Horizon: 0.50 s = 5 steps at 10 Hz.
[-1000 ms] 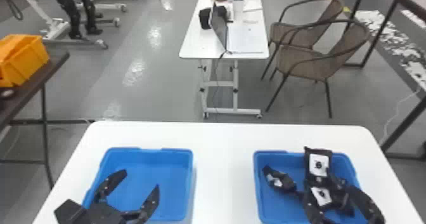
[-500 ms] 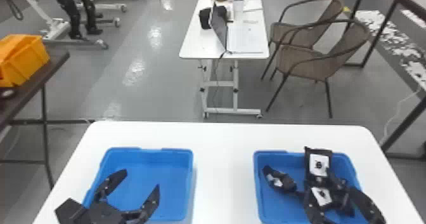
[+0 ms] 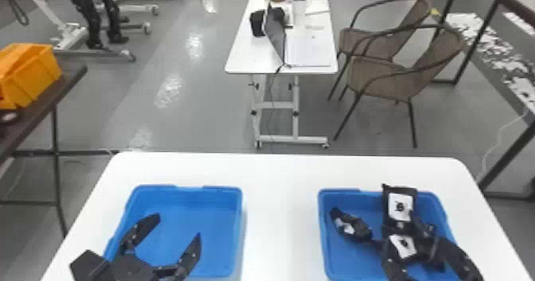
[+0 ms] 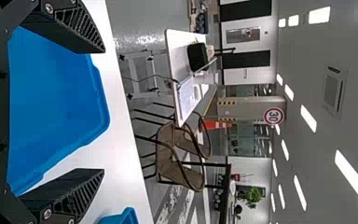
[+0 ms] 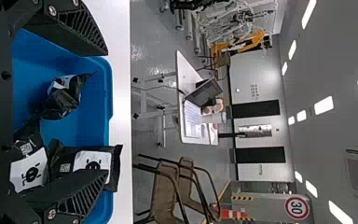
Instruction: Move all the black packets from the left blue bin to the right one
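Black packets point(image 3: 352, 226): at least 3, piled in the right blue bin point(image 3: 338, 256), 1 overlapping the far rim. None seen in the left blue bin point(image 3: 199, 208), so the transfer looks done, 0 left as far as I can tell. Right claw point(image 5: 106, 112) is over the packets, 2 fingers spread, gripping nothing. Left claw point(image 3: 178, 225) is over the left blue bin, also released. Both bins sit apart on the white table point(image 3: 282, 204).
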Each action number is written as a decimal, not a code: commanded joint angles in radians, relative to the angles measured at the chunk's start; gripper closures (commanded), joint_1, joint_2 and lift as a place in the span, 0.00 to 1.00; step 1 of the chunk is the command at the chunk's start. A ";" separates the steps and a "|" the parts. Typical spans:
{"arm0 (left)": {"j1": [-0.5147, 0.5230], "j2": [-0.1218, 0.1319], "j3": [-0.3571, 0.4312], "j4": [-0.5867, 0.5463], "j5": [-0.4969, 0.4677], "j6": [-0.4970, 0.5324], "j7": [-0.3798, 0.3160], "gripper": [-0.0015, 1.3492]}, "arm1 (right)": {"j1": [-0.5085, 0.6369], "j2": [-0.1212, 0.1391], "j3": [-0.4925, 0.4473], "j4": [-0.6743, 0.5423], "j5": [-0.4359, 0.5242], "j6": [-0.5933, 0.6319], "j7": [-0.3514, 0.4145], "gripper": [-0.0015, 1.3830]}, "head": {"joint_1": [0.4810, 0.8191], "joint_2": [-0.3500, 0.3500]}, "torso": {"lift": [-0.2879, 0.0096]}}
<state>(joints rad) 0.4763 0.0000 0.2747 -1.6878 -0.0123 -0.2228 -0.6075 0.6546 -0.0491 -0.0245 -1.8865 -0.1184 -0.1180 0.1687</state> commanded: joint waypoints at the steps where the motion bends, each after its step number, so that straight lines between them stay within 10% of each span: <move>1: -0.001 -0.003 0.000 -0.001 -0.003 0.002 0.000 0.09 | 0.000 0.000 0.000 0.001 -0.009 0.003 0.000 0.09 | 0.63 0.59 | 0.97; 5: 0.004 -0.003 0.004 -0.001 -0.006 0.002 0.000 0.09 | 0.000 -0.002 -0.002 0.006 -0.026 0.012 0.000 0.09 | 0.63 0.59 | 0.97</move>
<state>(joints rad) 0.4793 0.0000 0.2799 -1.6889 -0.0183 -0.2216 -0.6074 0.6542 -0.0496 -0.0250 -1.8797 -0.1432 -0.1073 0.1687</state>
